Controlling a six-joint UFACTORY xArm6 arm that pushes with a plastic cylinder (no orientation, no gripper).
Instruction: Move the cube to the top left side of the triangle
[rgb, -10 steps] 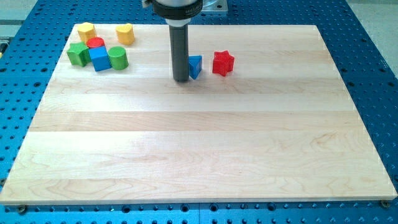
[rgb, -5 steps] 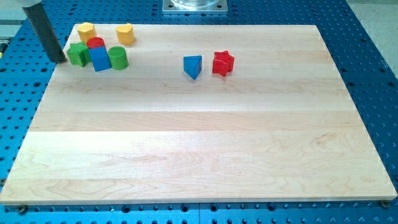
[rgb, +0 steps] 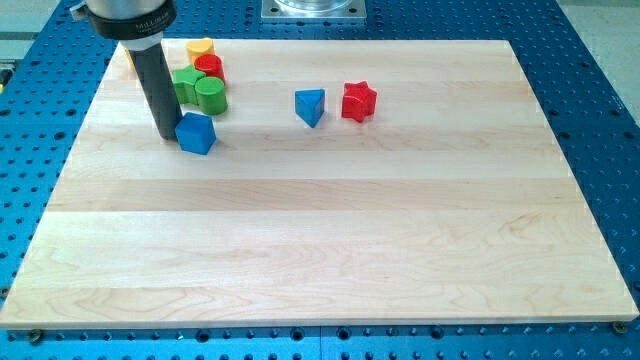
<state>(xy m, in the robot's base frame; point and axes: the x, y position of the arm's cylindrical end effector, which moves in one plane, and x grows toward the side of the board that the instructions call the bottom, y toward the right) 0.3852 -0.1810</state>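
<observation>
The blue cube (rgb: 196, 132) lies on the wooden board (rgb: 330, 240), left of centre near the view's top. The blue triangle (rgb: 311, 105) lies well to its right and slightly higher. My tip (rgb: 166, 134) stands on the board right against the cube's left side. The dark rod rises from it toward the view's top left.
A cluster sits just above the cube: a yellow block (rgb: 201, 49), a red cylinder (rgb: 209, 67), a green block (rgb: 186, 83) and a green cylinder (rgb: 211, 95). Another yellow block is mostly hidden behind the rod. A red star-shaped block (rgb: 358, 101) lies right of the triangle.
My tip moved from the board's left edge rightward and down. The blue cube was pushed out of the cluster, down and right. The green and red blocks shifted right too.
</observation>
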